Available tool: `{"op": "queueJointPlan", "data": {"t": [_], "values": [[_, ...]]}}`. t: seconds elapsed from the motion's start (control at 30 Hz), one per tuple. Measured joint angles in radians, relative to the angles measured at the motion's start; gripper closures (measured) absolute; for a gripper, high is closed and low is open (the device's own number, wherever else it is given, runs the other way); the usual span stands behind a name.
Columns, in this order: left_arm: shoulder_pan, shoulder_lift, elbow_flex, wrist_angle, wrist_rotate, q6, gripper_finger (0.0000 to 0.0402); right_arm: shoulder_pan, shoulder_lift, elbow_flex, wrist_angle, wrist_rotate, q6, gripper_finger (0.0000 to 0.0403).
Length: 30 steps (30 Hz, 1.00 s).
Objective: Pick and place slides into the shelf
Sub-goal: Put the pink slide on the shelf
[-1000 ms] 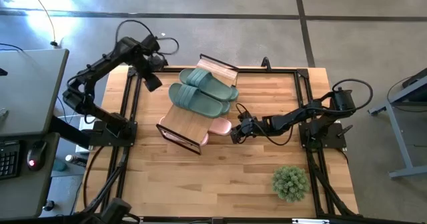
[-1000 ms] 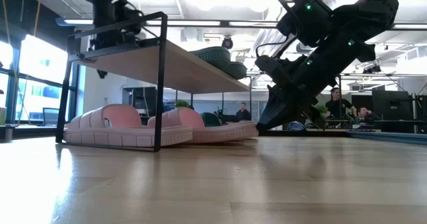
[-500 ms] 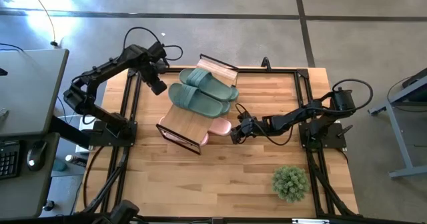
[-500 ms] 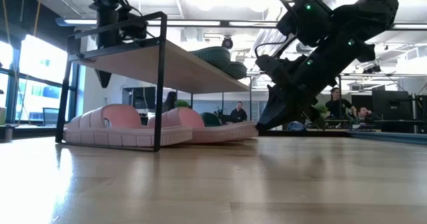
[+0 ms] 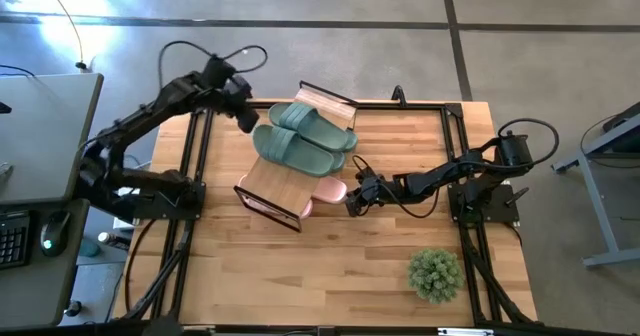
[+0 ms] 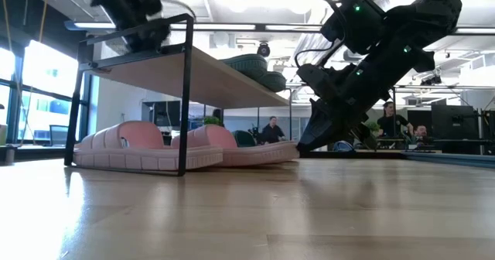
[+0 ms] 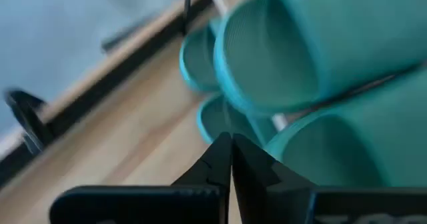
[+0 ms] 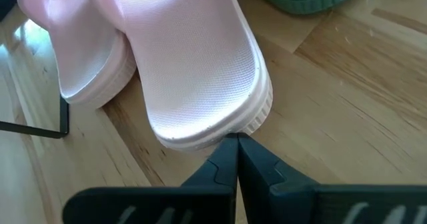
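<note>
- Since the earlier frame the left claw (image 5: 243, 113) has swung from the shelf's 9 o'clock side up toward its 11 o'clock corner and pinched its fingers fully together on nothing; the right arm has not shifted.
- Seen from above, the small two-tier shelf with a light bamboo plank top and thin black wire frame (image 5: 268, 184) stands tilted near the middle of the wooden bench (image 5: 380, 266).
- Two sage green rubber slides (image 5: 300, 138) lie side by side on the plank top, toward its 12 o'clock end, just beside the left claw.
- A pair of pale pink rubber slides (image 6: 155, 148) sits under the plank on the lower level, one toe poking out at the shelf's 3 o'clock side.
- The right claw (image 5: 352, 202), fingers pressed shut and empty, rests low on the bench with its tips at the edge of that pink toe (image 8: 200, 71).
- A small green potted plant (image 5: 434, 273) stands well apart at 5 o'clock.
</note>
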Motion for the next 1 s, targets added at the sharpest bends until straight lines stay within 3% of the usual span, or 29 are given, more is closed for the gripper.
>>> {"op": "queueJointPlan", "data": {"t": [0.13,0.23,0.5,0.73,1.0], "values": [[0.001,-0.11,-0.033,0.037,-0.022,-0.033,0.0398,0.0,0.0,0.0,0.0,-0.003,-0.017,0.0403],[0.001,-0.172,-0.08,0.013,-0.106,-0.038,0.0399,0.0,0.0,0.0,0.0,-0.022,-0.023,0.0403],[0.001,-0.336,-0.332,0.062,-0.206,-0.202,0.0401,0.0,0.0,0.0,0.002,-0.047,-0.024,0.0403],[0.001,-0.364,-0.487,0.004,-0.255,-0.233,0.0401,0.0,0.0,0.0,0.002,-0.08,-0.039,0.0403],[0.001,-0.364,-0.601,-0.036,-0.198,-0.258,0.0401,0.0,0.0,0.0,0.002,-0.097,-0.045,0.0403]]}}
